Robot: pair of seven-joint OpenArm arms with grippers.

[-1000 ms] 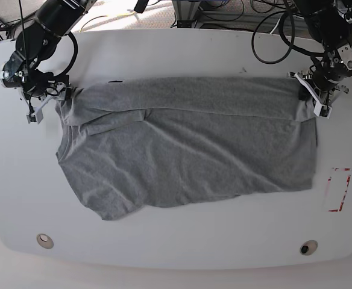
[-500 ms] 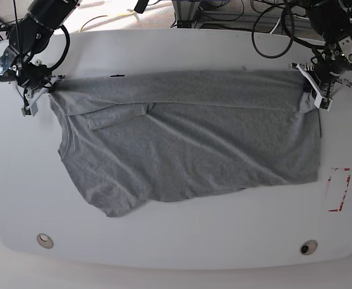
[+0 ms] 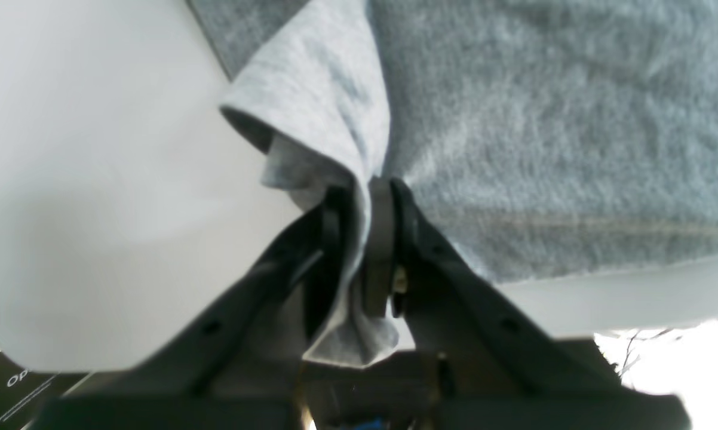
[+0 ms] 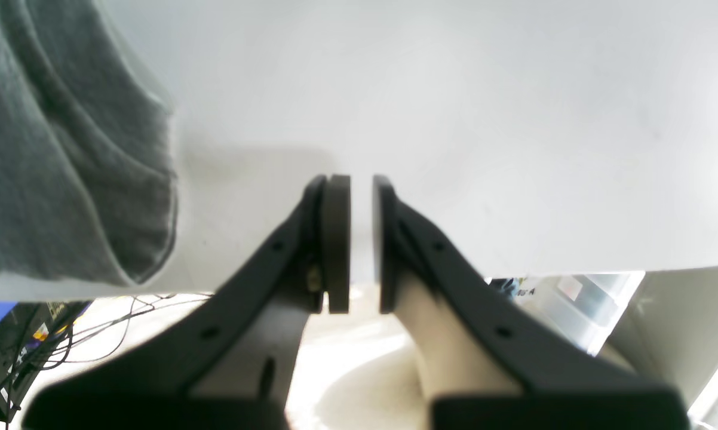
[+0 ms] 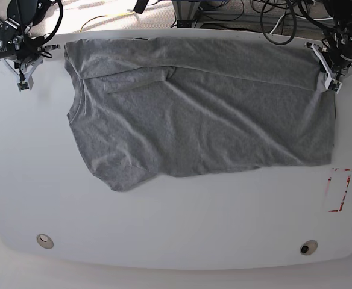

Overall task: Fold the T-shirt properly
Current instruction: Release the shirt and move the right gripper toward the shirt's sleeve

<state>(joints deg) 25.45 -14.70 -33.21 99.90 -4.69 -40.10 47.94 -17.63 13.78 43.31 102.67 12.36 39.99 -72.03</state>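
Observation:
The heather-grey T-shirt [image 5: 200,114] lies spread on the white table [image 5: 182,223], its top part folded over along the far edge and the collar at the left. My left gripper [image 5: 331,78] is shut on the shirt's far right corner. The left wrist view shows cloth [image 3: 544,119] pinched between the gripper's [image 3: 368,191] pads. My right gripper [image 5: 22,75] hovers left of the shirt, apart from it. In the right wrist view it [image 4: 362,185] is empty with a narrow gap between the pads, and the shirt [image 4: 54,149] lies off to the left.
A red-and-white marker [image 5: 339,189] sits near the table's right edge. Two round fittings [image 5: 44,241] [image 5: 308,247] are set near the front edge. Cables and equipment lie beyond the far edge [image 5: 224,15].
Both arms moved toward the far edge, pulling the shirt with them. The right gripper has let go of the left corner and now stands apart from the shirt.

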